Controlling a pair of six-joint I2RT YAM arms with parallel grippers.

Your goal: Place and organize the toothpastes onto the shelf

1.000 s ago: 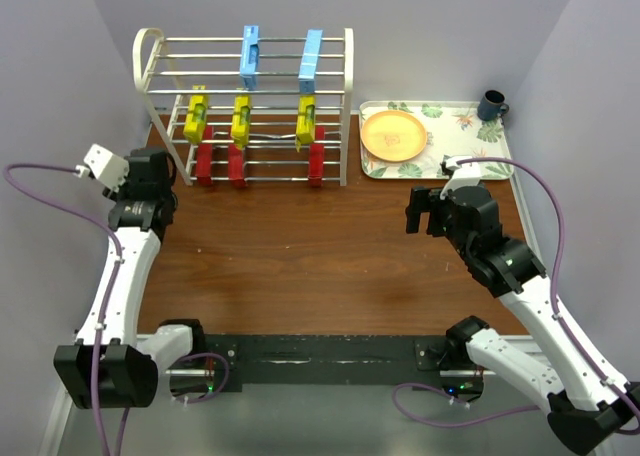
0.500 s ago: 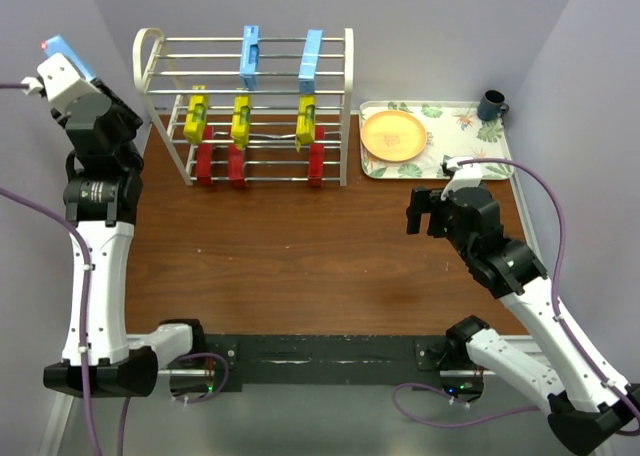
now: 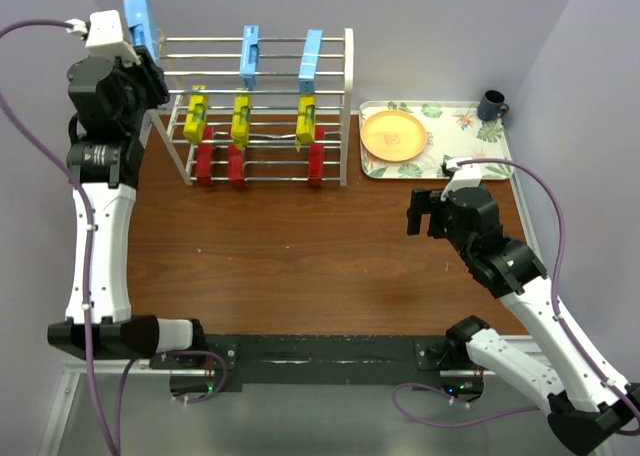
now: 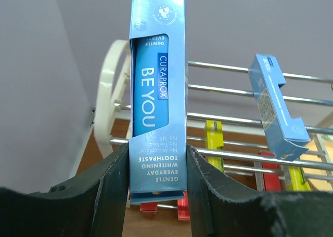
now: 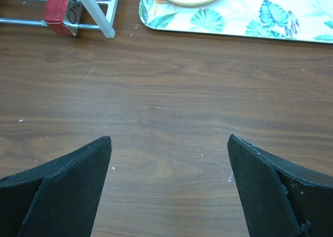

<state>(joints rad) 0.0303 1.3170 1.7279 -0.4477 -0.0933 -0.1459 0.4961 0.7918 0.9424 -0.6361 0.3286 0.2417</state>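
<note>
Well in front of the shelf and off its right end, my right gripper hangs over the brown table, jaws spread wide and holding nothing.

At the shelf's left end, raised to about its top tier, my left gripper is clamped on the lower end of a light blue toothpaste. That carton stands upright between the fingers, most of its length above them. In the wrist view it sits in front of the shelf's rounded end frame; I cannot tell whether it touches the frame or bars.

On the shelf I record:
- Bottom tier: three red toothpastes.
- Middle tier: three yellow toothpastes.
- Top tier: two blue toothpastes, centre and right, leaning across the bars.

Right of the shelf, a floral tray carries an orange plate and a dark mug at its far corner.
</note>
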